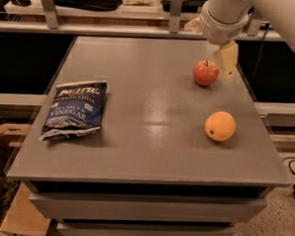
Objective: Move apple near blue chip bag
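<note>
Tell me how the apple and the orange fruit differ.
The apple is red with a dark stem; the orange fruit is plain orange, no stem showing. The apple sits farther back, beside the gripper; the orange fruit lies nearer the front, away from it. Both are round, on the table.
</note>
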Controlling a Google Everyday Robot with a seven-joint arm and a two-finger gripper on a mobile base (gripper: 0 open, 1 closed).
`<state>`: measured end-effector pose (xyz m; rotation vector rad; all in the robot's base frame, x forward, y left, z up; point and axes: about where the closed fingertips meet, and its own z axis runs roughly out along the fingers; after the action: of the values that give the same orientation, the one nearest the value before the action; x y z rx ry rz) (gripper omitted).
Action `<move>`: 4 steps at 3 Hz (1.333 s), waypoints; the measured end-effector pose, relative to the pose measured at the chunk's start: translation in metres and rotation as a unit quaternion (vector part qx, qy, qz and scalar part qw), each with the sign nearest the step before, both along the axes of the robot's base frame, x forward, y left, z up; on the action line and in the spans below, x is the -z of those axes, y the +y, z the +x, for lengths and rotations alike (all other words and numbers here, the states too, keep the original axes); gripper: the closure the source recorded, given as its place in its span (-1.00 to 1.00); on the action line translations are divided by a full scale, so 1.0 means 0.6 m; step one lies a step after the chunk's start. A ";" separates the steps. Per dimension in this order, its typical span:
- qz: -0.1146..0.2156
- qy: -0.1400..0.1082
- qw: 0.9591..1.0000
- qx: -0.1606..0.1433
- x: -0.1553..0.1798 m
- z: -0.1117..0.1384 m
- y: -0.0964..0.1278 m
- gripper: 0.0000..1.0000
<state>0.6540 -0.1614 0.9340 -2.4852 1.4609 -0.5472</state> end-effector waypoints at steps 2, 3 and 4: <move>-0.007 0.047 0.998 -0.050 0.044 0.038 0.002 -1.00; -0.011 0.061 0.997 -0.050 0.066 0.051 -0.002 -1.00; -0.008 0.073 0.996 -0.045 0.085 0.066 -0.007 -1.00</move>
<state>0.6934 -0.1657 0.8828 -2.6381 1.3895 -0.3702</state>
